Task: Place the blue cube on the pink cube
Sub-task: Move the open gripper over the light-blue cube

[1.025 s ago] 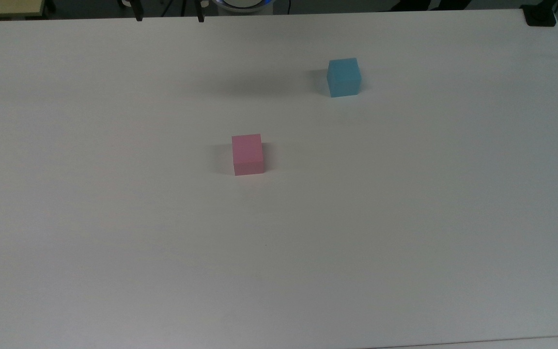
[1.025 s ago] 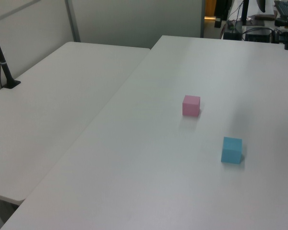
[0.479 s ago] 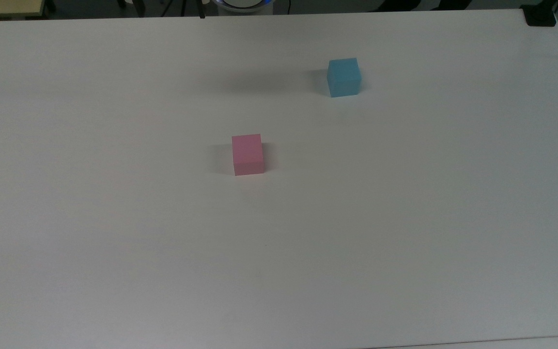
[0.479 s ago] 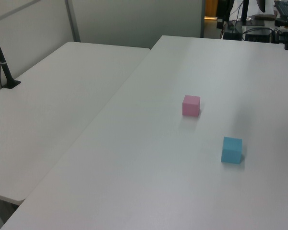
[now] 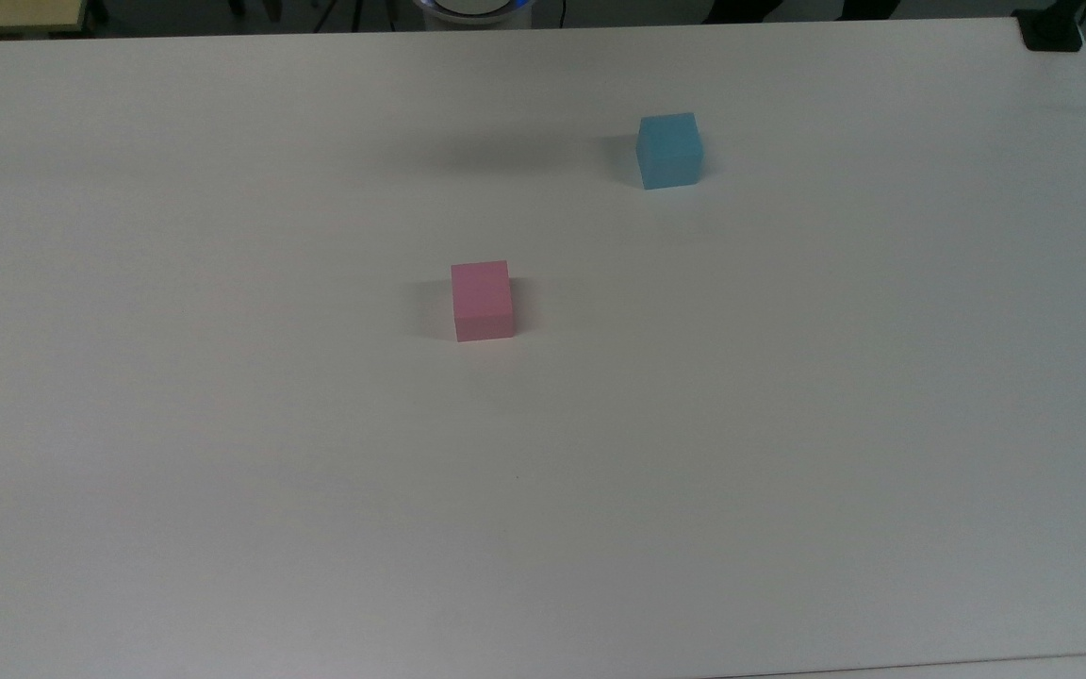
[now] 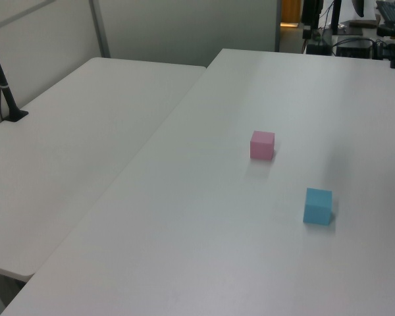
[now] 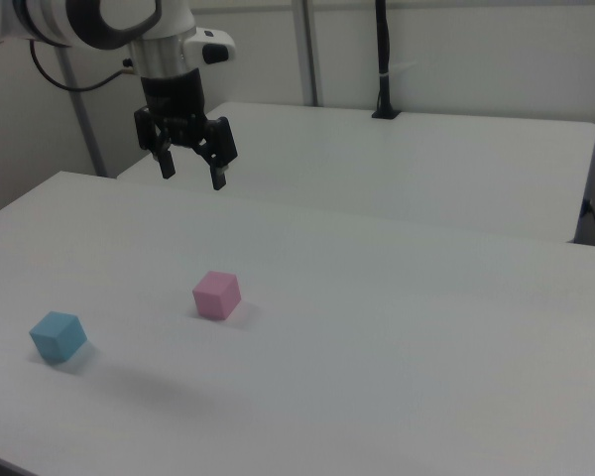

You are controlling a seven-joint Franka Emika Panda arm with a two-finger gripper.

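The blue cube (image 5: 668, 150) rests on the white table toward the top view's upper right; it also shows as the blue cube (image 6: 317, 206) and the blue cube (image 7: 58, 335). The pink cube (image 5: 483, 300) sits near the table's middle, apart from the blue one, seen too as the pink cube (image 6: 262, 145) and the pink cube (image 7: 216, 294). My gripper (image 7: 190, 176) hangs open high above the table in the right view, up and left of the pink cube, holding nothing.
The white table (image 5: 788, 424) is wide and bare around both cubes. A second white table (image 6: 66, 151) adjoins it on the left view's left. A black post (image 7: 384, 59) stands on the far table. A black clamp (image 5: 1052, 30) sits at the top view's upper-right corner.
In the top view the dark fingertips at the upper edge have slid up almost out of the picture. Both cubes have stayed put.
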